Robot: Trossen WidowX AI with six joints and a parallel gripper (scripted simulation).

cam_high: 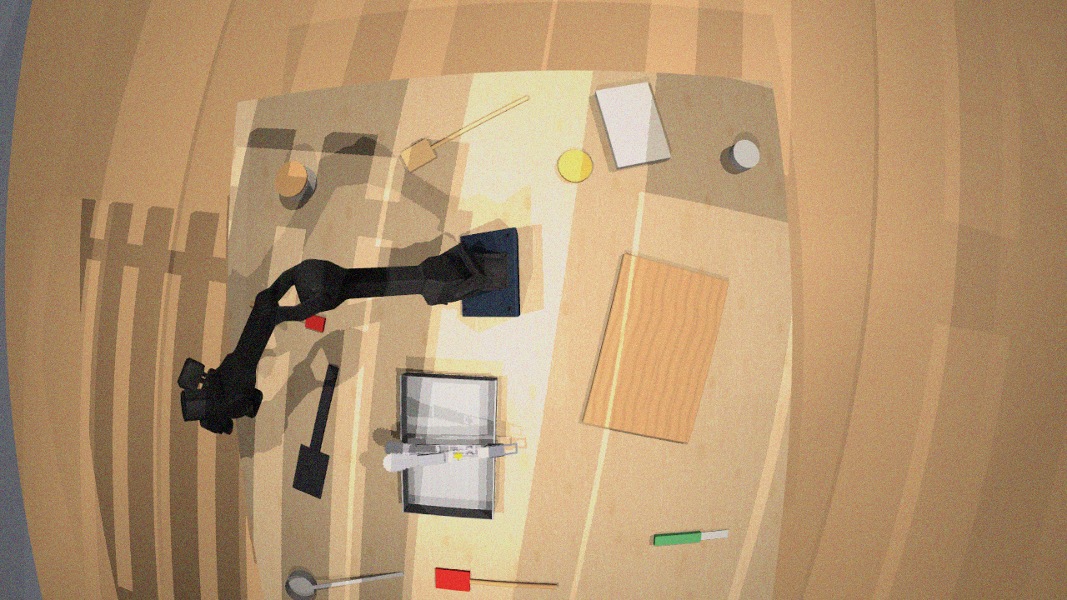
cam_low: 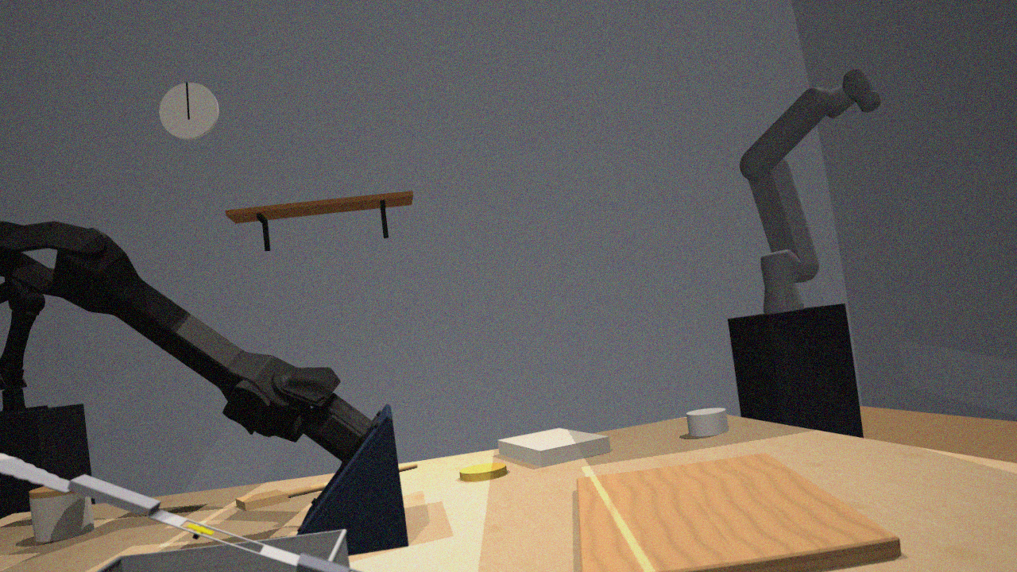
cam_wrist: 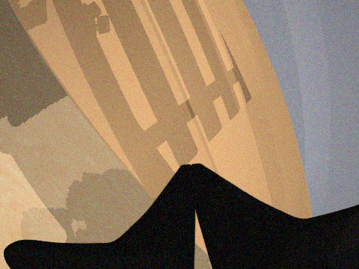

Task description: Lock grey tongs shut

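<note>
The grey tongs lie across the roasting tin. Their broad pale ends stick out past the tin's left side and a looped end past its right side in the top view. A yellow mark shows near the middle, and the two arms look slightly apart. The wooden board lies to the right with nothing on it. My gripper is shut and empty, its fingertips meeting in the wrist view. It is held beyond the table's left edge in the top view, well away from the tongs.
A black spatula lies between my gripper and the tin. A red-headed tool lies under my arm. A ladle, another red-headed tool and a green-handled tool lie along the front. A wooden-topped pot stands at the back left.
</note>
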